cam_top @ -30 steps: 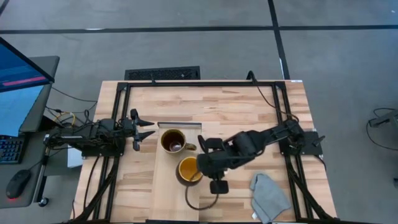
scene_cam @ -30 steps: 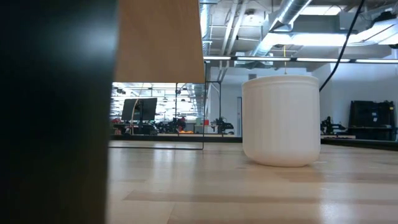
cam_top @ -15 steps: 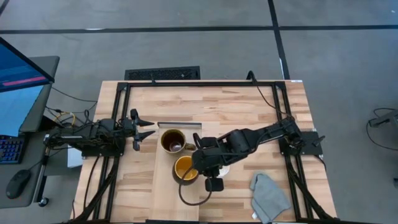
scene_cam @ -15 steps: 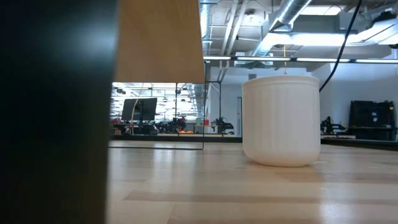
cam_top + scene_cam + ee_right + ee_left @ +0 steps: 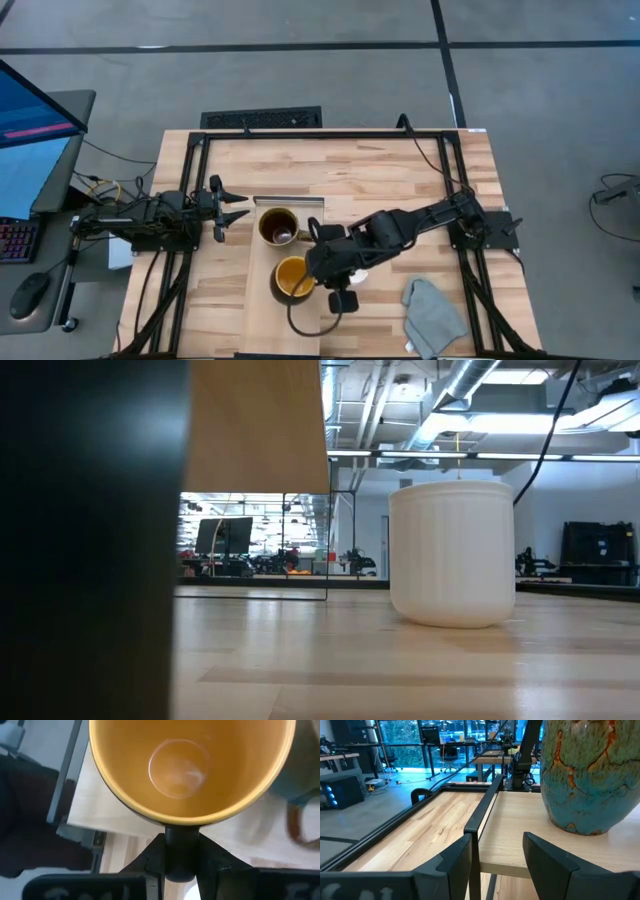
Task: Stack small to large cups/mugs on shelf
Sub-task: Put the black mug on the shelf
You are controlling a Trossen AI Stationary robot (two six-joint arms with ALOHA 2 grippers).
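**Right gripper holds the yellow-lined mug over the shelf**

The right gripper [image 5: 322,268] sits just below the middle of the high view, its fingers [image 5: 155,855] closed on the handle of the medium dark mug [image 5: 292,277], whose yellow-orange inside fills the right wrist view [image 5: 192,767]. In the high view this mug lies over the shelf [image 5: 268,315], the pale board running down to the bottom edge left of centre; whether it rests on the board or hangs above it cannot be told.

Just above it in the high view, the large brown mug [image 5: 277,226] stands upright on the shelf near its upper end, its handle pointing right towards the right arm. Its glazed wall also fills the upper right of the left wrist view [image 5: 590,775].

The small white mug [image 5: 452,552] stands on the table [image 5: 400,670], right of centre in the low view.

A grey cloth [image 5: 432,315] lies at the lower right of the table.

The left gripper [image 5: 232,208] waits with its fingers spread apart, at the left of the table, just beside the large brown mug.
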